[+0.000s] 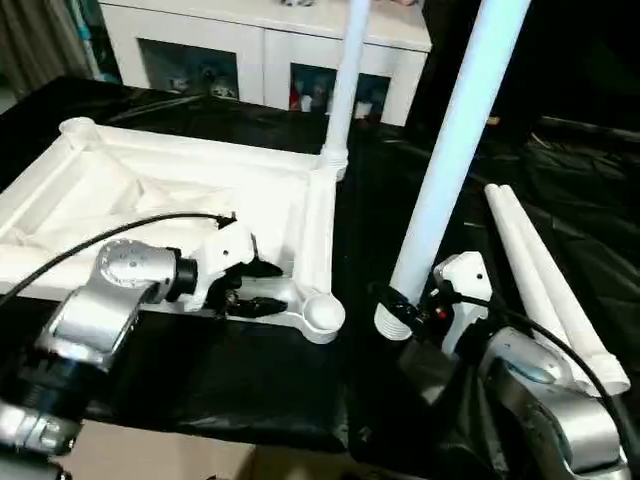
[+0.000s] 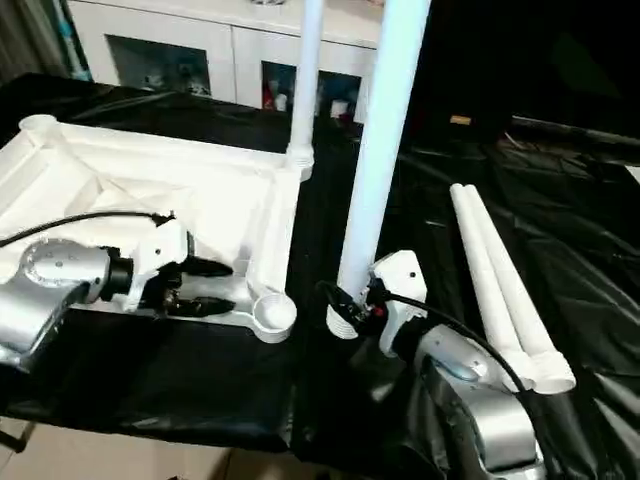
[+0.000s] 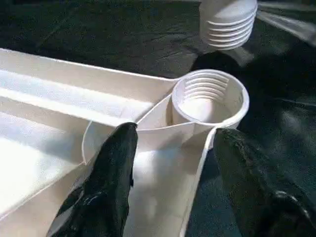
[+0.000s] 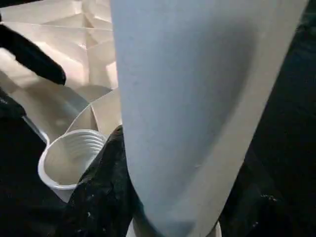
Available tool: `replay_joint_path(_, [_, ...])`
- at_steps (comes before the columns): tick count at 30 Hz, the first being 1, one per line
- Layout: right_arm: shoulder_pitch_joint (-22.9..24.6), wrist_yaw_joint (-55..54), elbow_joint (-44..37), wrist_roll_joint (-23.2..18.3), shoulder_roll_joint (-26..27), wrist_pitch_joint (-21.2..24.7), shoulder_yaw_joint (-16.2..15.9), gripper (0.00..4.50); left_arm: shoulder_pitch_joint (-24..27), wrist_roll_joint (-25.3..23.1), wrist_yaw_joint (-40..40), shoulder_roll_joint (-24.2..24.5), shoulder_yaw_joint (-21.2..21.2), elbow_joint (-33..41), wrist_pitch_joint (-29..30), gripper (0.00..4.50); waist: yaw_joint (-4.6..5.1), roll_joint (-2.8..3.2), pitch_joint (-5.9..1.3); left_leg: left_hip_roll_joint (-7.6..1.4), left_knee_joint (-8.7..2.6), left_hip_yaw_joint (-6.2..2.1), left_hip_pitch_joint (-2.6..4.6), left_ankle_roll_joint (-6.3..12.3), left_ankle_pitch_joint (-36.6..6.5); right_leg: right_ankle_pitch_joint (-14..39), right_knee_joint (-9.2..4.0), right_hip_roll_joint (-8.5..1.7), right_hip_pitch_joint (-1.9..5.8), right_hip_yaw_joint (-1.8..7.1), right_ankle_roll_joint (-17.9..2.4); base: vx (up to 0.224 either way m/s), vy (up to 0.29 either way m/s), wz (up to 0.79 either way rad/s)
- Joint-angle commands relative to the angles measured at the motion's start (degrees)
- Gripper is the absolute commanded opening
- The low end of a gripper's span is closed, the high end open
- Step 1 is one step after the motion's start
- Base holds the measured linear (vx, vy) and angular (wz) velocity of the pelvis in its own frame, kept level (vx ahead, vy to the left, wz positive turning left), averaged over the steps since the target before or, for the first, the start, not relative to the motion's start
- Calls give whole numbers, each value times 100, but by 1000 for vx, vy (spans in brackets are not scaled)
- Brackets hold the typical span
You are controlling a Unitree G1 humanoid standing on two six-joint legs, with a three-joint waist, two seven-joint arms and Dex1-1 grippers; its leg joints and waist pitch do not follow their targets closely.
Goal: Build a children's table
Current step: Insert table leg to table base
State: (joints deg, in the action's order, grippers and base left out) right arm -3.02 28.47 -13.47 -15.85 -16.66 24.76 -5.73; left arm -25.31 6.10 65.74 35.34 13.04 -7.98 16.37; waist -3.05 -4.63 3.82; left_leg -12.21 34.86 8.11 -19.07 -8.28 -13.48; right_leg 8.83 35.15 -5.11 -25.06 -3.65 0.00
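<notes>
White plastic table top (image 1: 190, 200) lies underside up on the black-covered worktop (image 1: 200, 380). One leg (image 1: 345, 80) stands upright in the far right corner socket. Left end effector (image 1: 262, 290) has its fingers (image 3: 106, 187) spread, straddling the rib beside the near right corner socket (image 3: 210, 96). Right end effector (image 1: 405, 305) pinches a second leg (image 1: 455, 140) near its threaded end, held tilted just beside that socket, not inserted. Two loose legs (image 1: 550, 285) lie side by side, well right.
</notes>
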Motion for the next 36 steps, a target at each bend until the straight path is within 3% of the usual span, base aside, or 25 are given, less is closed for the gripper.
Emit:
replay_joint_path(1, [-99, -36, -61, 3, -14, -13, -23, 185, 54, -31, -75, 30, -95, 154, -19, 274, -2, 56, -285, 4, -522, 115, -140, 134, -860, 1892, -386, -160, 388, 227, -751, 0, 0, 0])
replay_joint_path(3, [-121, -29, -73, 6, -6, 5, -52, 185, 119, -45, -101, 76, -74, 197, 52, 274, -53, 19, -282, 83, -474, 178, -167, 471, -729, 2261, -474, -332, 425, 334, -721, 0, 0, 0])
replay_joint_path(5, [-111, -27, -95, 10, -6, 13, -55, 185, 156, -21, -122, 76, -81, 239, 74, 274, -203, -18, -290, 127, -278, 143, -206, 930, -405, 2658, -660, -708, 553, 606, -845, 0, 0, 0])
replay_joint_path(6, [-98, -23, -105, 12, -8, 15, -52, 185, 170, 6, -152, 45, -106, 265, 44, 274, -251, -43, -282, 138, -147, 105, -218, 1034, -425, 2778, -750, -872, 575, 742, -906, -2, 56, 4])
replay_joint_path(7, [-91, -20, -110, 14, -10, 16, -51, 185, 172, 29, -179, 18, -126, 280, 66, 274, -375, -69, -286, 105, 210, -67, -340, 1119, -432, 3013, -906, -1287, 690, 1073, -1126, -2, 56, 4])
replay_joint_path(8, [-81, -18, -121, 19, -7, 23, -46, 185, 188, 62, -188, -10, -143, 316, 26, 274, -426, -47, -270, 51, 322, -168, -382, 1060, -420, 3032, -941, -1398, 679, 1159, -1306, -10, 111, 4])
replay_joint_path(9, [-62, -11, -137, 24, -11, 31, -38, 185, 200, 54, -187, -20, -120, 354, -5, 274, -426, 45, -216, -65, 142, -258, -316, 943, -224, 2750, -869, -1176, 514, 978, -1613, -17, 153, 7])
replay_joint_path(10, [-56, -8, -141, 25, -15, 31, -38, 185, 208, 42, -203, -20, -104, 366, -23, 274, -234, 197, -208, -38, -441, -51, -100, 1064, -92, 2102, -486, -239, 250, 442, -1521, -17, 153, 7])
replay_joint_path(11, [-56, -8, -141, 25, -15, 31, -38, 185, 208, 42, -203, -20, -104, 366, -23, 274, -73, 214, -252, 3, -466, -47, 78, 1303, 117, 1534, -228, 88, 97, 245, -1402, -16, 159, 12])
replay_joint_path(12, [-54, -11, -144, 21, -21, 33, -39, 185, 212, 35, -226, -30, -99, 370, -82, 274, -5, 279, -284, -34, -412, -38, 232, 1600, 379, 821, -54, 170, -16, 102, -1280, -15, 159, 21])
replay_joint_path(13, [-52, -14, -145, 21, -27, 33, -41, 185, 212, 45, -240, -50, -99, 368, -120, 274, 23, 239, -226, -51, -460, 35, 118, 1446, -59, 717, -162, 101, 72, 138, -1166, -15, 159, 21])
replay_joint_path(14, [-50, -16, -145, 21, -30, 32, -41, 185, 208, 49, -245, -59, -96, 363, -119, 274, 23, 239, -226, -51, -460, 35, 118, 1446, -59, 717, -162, 101, 72, 138, -1166, -16, 144, 25])
replay_joint_path(15, [-44, -12, -138, 21, -43, 26, -30, 185, 178, 72, -245, -92, -77, 331, -64, 274, 41, 153, -223, -16, -521, 98, 82, 772, -915, 955, -262, -20, 183, 267, -952, -18, 95, 19])
replay_joint_path(16, [-45, -10, -135, 19, -50, 27, -21, 185, 160, 91, -230, -108, -72, 315, -64, 274, 61, 110, -215, 13, -553, 130, 44, 486, -1355, 1372, -333, -89, 226, 310, -758, -18, 95, 19])
replay_joint_path(18, [-45, 1, -142, 11, -73, 34, 0, 185, 115, 155, -180, -155, -67, 306, -22, 274, 78, 75, -237, 18, -562, 117, 13, 263, -1605, 1682, -358, -147, 235, 360, -538, 0, 0, 0])
replay_joint_path(22, [-56, 23, -142, 13, -109, 47, 42, 185, 21, 328, -71, -242, -93, 311, 39, 308, 74, 3, -262, 35, -543, 138, -19, 261, -1510, 1619, -373, -160, 236, 425, -444, 0, 0, 0])
replay_joint_path(24, [-57, 29, -146, 9, -139, 50, 67, 185, -51, 411, -42, -315, -128, 296, -31, 313, 73, -19, -274, 39, -533, 143, -38, 294, -1501, 1682, -382, -156, 234, 445, -456, 9, -73, 5])
replay_joint_path(26, [-40, 40, -156, -6, -192, 49, 114, 185, -167, 482, 82, -367, -111, 290, -85, 352, 61, -50, -306, 43, -512, 159, -65, 347, -1460, 1767, -405, -165, 247, 467, -526, 13, -83, 6])
replay_joint_path(29, [-19, 73, -154, -21, -243, 50, 168, 185, -293, 405, 324, -325, 61, 205, -145, 369, 21, -104, -335, 48, -482, 200, -126, 469, -916, 1491, -389, -165, 289, 494, -601, 24, -86, 5])
replay_joint_path(32, [-26, 136, -126, -40, -343, 53, 225, 185, -506, 280, 639, -269, 319, -23, -145, 397, 18, -72, -373, 45, -460, 201, -203, 420, -567, 1129, -315, -141, 335, 495, -697, 22, -79, -1])
replay_joint_path(33, [-27, 163, -121, -51, -387, 56, 250, 185, -582, 240, 791, -208, 433, -85, -39, 400, -6, -52, -399, 42, -426, 231, -152, 419, -375, 764, -279, -117, 308, 487, -771, 21, -57, 0])
replay_joint_path(36, [-10, 202, -133, -73, -467, 69, 305, 185, -704, 82, 1072, -5, 648, -170, 51, 430, 1, -52, -395, 49, -420, 245, -194, 436, 20, 61, -217, -81, 369, 463, -956, 7, -19, 0])
